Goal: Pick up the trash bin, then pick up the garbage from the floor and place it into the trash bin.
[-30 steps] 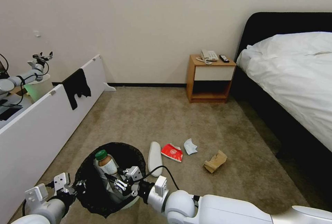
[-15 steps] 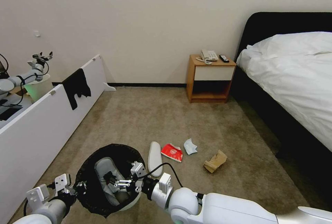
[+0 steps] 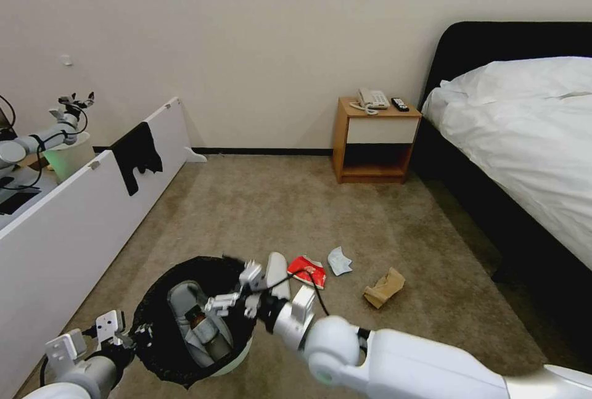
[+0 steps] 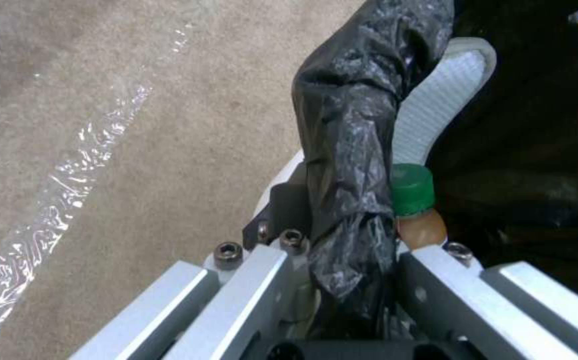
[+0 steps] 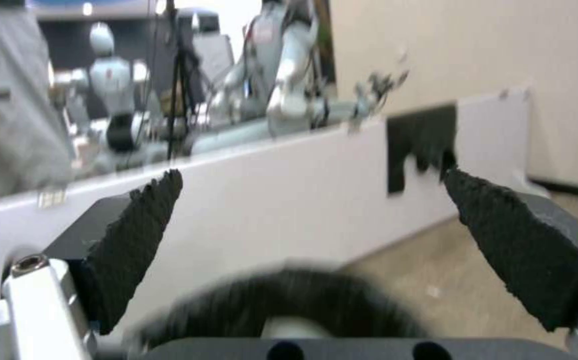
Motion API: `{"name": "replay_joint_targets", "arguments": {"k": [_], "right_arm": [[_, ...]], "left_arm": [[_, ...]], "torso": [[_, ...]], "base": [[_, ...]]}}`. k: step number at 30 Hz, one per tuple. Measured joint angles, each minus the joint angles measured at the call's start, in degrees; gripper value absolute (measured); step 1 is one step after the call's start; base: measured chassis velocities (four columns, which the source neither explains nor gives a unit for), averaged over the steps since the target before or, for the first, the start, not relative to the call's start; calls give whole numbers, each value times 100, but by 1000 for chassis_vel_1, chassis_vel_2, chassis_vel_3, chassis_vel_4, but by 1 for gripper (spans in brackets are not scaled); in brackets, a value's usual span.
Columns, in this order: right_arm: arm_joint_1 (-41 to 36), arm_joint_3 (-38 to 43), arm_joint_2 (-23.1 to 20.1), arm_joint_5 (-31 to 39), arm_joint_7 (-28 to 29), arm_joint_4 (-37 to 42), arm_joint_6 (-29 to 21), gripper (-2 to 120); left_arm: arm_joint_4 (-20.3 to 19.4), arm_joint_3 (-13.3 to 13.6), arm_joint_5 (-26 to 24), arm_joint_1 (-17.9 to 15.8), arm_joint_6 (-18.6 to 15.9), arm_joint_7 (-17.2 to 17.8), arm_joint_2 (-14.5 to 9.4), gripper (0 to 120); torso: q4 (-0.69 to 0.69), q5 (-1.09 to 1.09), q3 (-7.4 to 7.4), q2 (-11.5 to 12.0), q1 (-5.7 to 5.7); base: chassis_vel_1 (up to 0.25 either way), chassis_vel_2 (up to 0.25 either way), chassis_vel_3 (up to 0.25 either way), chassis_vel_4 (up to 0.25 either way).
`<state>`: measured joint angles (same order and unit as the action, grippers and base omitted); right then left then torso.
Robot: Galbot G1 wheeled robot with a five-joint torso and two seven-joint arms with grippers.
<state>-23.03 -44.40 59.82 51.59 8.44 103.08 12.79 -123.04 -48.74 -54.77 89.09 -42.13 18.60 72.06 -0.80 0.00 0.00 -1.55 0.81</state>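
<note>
The trash bin [image 3: 185, 349], black-lined, stands on the floor [image 3: 296, 214] with a white slipper [image 3: 185, 309] and a green-capped bottle [image 4: 414, 187] inside. The left gripper [image 4: 348, 260] pinches the bin's rim; the right gripper [image 3: 237, 291] hovers above the bin, jaws spread and empty. Just beyond the bin lie another slipper [image 3: 279, 269], a red packet [image 3: 306, 272], a pale-blue mask [image 3: 338, 261] and a brown paper bag [image 3: 383, 288].

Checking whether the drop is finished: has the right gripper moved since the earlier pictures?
Yes. The right gripper, open and empty, has risen out of the trash bin and swung toward the white slipper lying on the floor; the bin's place is unchanged.
</note>
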Motion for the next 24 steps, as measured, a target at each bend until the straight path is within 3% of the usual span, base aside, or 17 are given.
{"name": "replay_joint_targets", "arguments": {"k": [11, 16, 24], "right_arm": [[-54, 1508, -179, 404, 42, 566, -105, 100], [-515, 2901, -699, 576, -6, 676, -111, 100], [-1104, 4091, -1112, 368, 24, 728, 80, 100]], "left_arm": [[22, -97, 77, 40, 0, -17, -33, 1], [57, -217, 185, 59, 0, -69, -49, 1], [91, -411, 421, 111, 0, -136, 84, 1]], "torso": [[2, 1, 0, 0, 0], [-1, 1, 0, 0, 0], [-2, 1, 0, 0, 0]], "base": [[0, 0, 0, 0], [0, 0, 0, 0], [0, 0, 0, 0]]}}
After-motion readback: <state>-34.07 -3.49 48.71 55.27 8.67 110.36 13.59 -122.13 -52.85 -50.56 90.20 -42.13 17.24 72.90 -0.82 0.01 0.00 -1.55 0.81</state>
